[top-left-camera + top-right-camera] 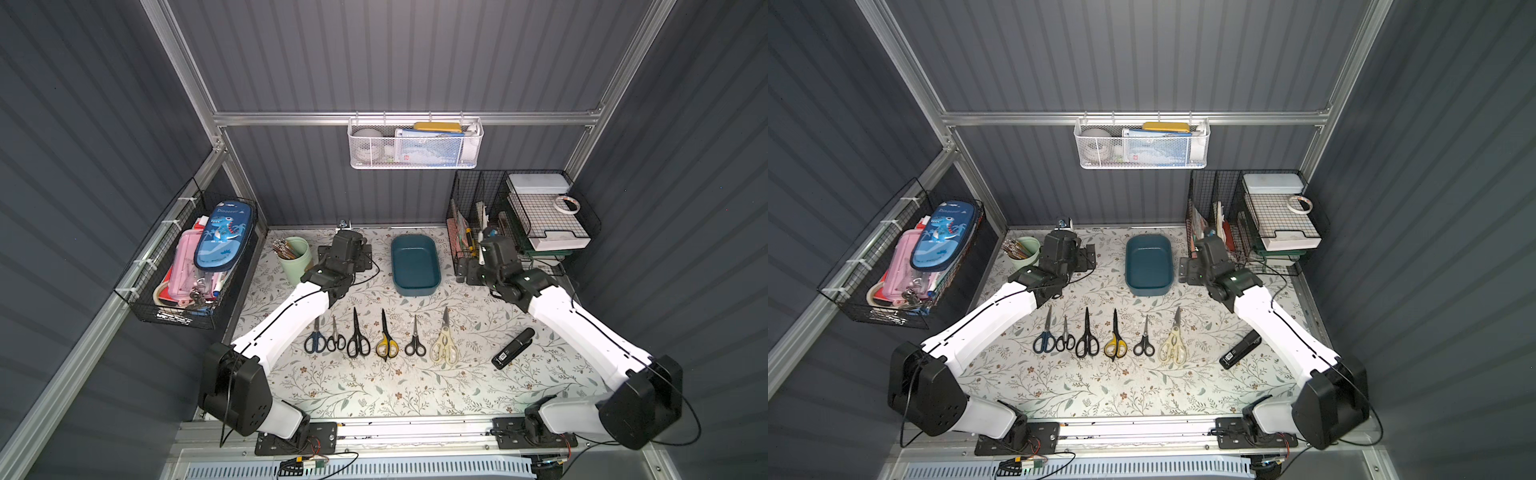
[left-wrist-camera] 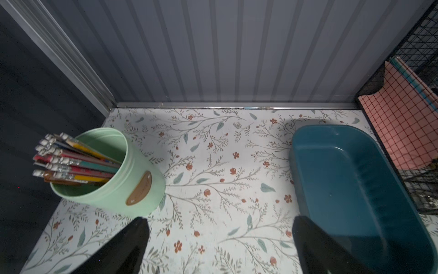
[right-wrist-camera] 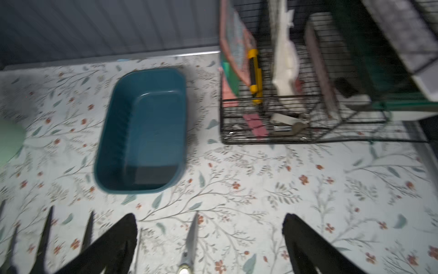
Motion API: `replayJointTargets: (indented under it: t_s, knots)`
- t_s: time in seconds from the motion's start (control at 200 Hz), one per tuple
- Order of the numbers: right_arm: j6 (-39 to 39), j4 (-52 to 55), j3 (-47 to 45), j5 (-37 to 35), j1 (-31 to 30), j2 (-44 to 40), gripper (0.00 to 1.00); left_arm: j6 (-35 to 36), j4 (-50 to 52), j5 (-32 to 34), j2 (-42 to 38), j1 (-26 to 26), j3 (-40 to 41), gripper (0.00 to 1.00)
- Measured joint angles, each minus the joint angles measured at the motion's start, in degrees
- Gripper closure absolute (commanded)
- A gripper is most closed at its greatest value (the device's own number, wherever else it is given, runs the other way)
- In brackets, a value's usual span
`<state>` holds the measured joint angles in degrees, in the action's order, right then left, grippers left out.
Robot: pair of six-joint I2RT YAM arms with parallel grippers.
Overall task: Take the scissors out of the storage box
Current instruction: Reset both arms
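The dark teal storage box (image 1: 415, 266) (image 1: 1148, 266) stands empty at the back middle of the table; it also shows in the wrist views (image 2: 355, 189) (image 3: 147, 132). Several scissors lie in a row in front of it, from a bluish-handled pair (image 1: 315, 338) through a yellow-and-black pair (image 1: 386, 341) to cream shears (image 1: 444, 344) (image 3: 192, 237). My left gripper (image 1: 348, 243) (image 2: 219, 220) hovers left of the box, open and empty. My right gripper (image 1: 492, 249) (image 3: 209, 218) hovers right of the box, also open and empty.
A mint cup of pencils (image 1: 296, 258) (image 2: 132, 170) stands just left of the left gripper. Black wire baskets (image 1: 519, 220) (image 3: 272, 123) sit close behind the right gripper. A black stapler (image 1: 513, 348) lies right of the shears. A white mesh basket (image 1: 415, 145) hangs on the back wall.
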<state>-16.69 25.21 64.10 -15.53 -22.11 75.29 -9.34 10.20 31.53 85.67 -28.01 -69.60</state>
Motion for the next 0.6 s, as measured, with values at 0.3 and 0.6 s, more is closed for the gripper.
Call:
replayJointTargets:
  t_s: [0.3,0.6]
  knots:
    - [5.92,-15.85,-19.61,-4.92,3.30,-9.64,0.01,7.04,-17.00,-3.93,0.87,7.89,11.65,0.01]
    - [9.66,-30.23,-28.52,-7.89,10.14,-6.38,0.01,14.53,-32.22,-8.33,-5.05,10.03,25.16,0.01]
